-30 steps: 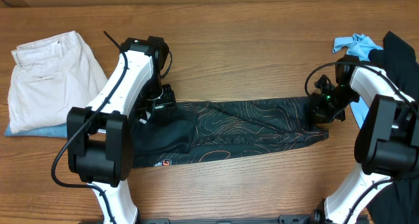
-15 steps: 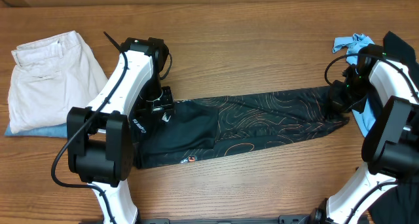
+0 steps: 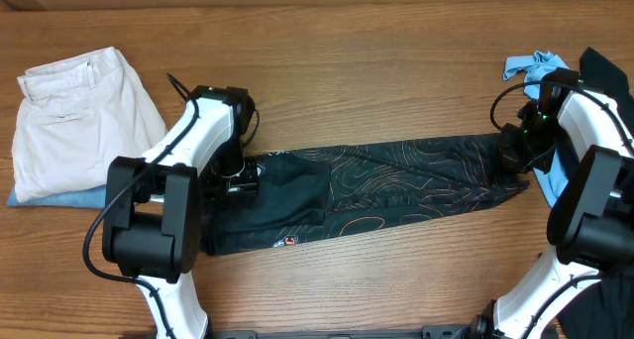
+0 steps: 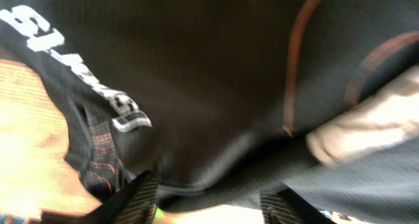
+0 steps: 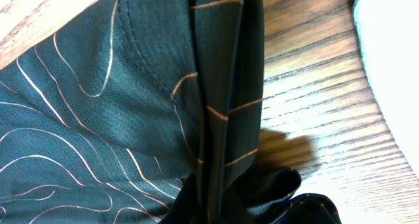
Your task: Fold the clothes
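Observation:
The black jersey (image 3: 376, 185) with orange and white contour lines lies stretched in a long band across the table. My left gripper (image 3: 233, 175) sits over its left end. In the left wrist view its fingers (image 4: 213, 201) stand partly open, with the jersey's dark cloth and white lettering (image 4: 216, 86) filling the view ahead of them. My right gripper (image 3: 515, 151) is at the jersey's right end. In the right wrist view the cloth (image 5: 98, 119) bunches into a tight pleat at the jaws (image 5: 222, 211), whose fingers are hidden by it.
Folded beige trousers (image 3: 79, 111) lie at the far left on a light blue cloth (image 3: 59, 197). A light blue shirt (image 3: 535, 66) and another black garment (image 3: 604, 81) lie at the right edge, close behind my right arm.
The right gripper pulled the jersey's end to the right, stretching it out, then held still. The left gripper shifted slightly toward the front at the left end.

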